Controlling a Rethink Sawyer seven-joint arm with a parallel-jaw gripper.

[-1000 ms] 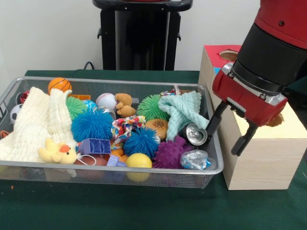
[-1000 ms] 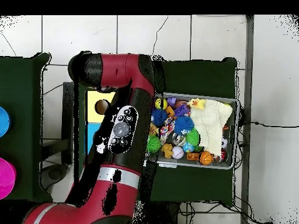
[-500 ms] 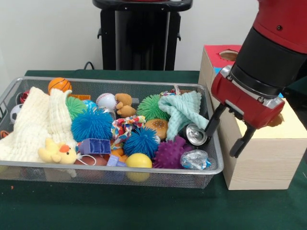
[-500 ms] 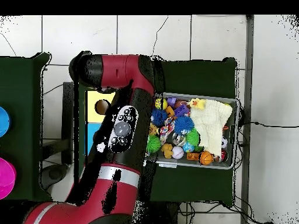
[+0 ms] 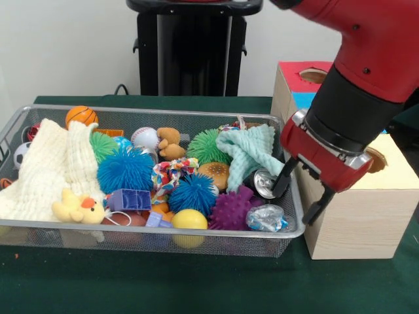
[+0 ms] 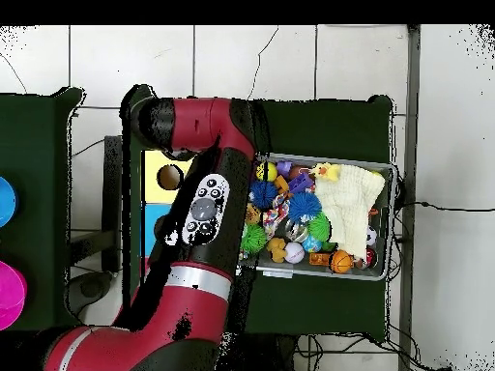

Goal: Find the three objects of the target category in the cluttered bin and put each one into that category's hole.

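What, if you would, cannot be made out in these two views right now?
- Wooden box, front view: the arm covers most of its top, so its holes barely show.
- Bin, overhead view: the arm hides its box-side end, the gripper included.
- Soda can, front view: half behind the teal cloth; label unreadable.

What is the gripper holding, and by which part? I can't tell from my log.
Nothing. The gripper is open, straddling the bin's end wall, with one finger by the can.
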